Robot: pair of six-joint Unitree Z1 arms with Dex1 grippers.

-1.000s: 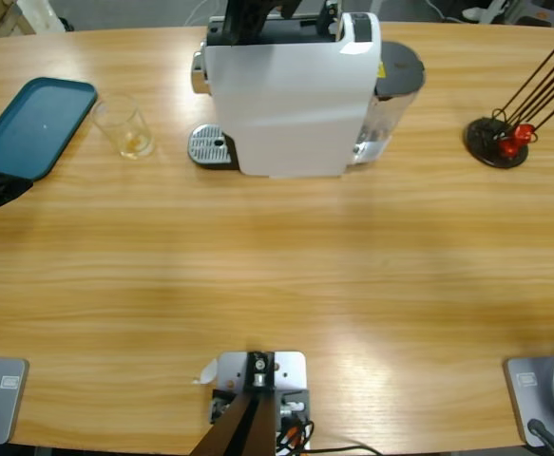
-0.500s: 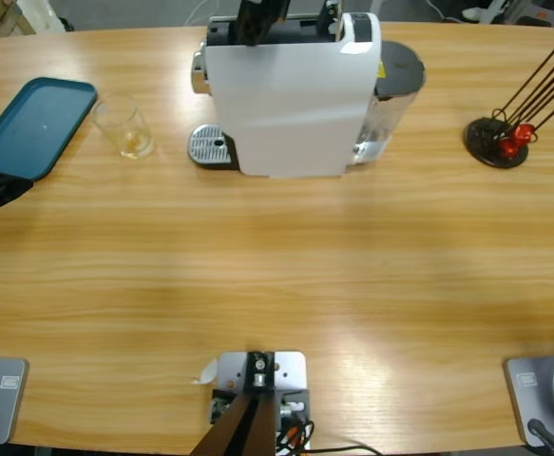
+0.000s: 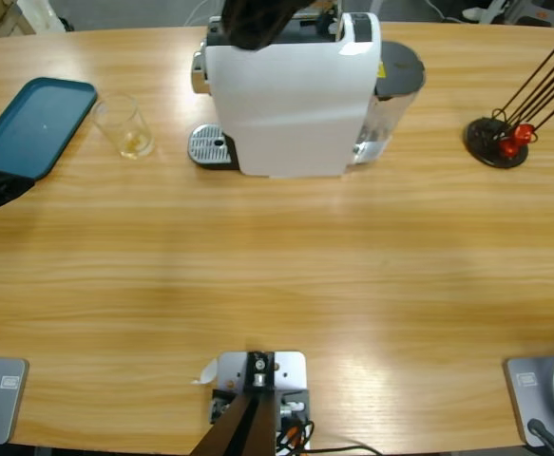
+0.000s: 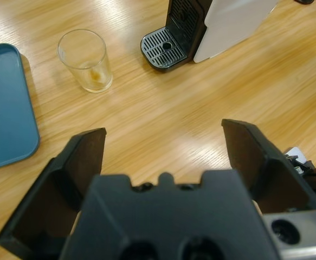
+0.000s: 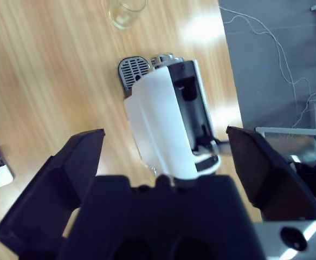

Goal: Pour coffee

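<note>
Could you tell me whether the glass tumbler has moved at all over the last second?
No. The glass tumbler sits in the same spot between the blue tray and the coffee machine's drip grate.

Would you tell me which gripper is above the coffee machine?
The right gripper: it looks down on the white coffee machine; the left gripper faces the glass tumbler.

I am seeing the table (image 3: 277, 285) showing warm honey-brown with long streaked grain; the coffee (image 4: 95, 78) is glowing yellowish-amber in a clear, colourless glass tumbler (image 4: 85, 58); the tray (image 3: 31, 125) at the far left is showing deep teal; the coffee machine (image 3: 291, 95) is showing white with a black back and a silvery perforated drip grate (image 3: 210, 145); both grippers' jaws are showing matte black.
</note>
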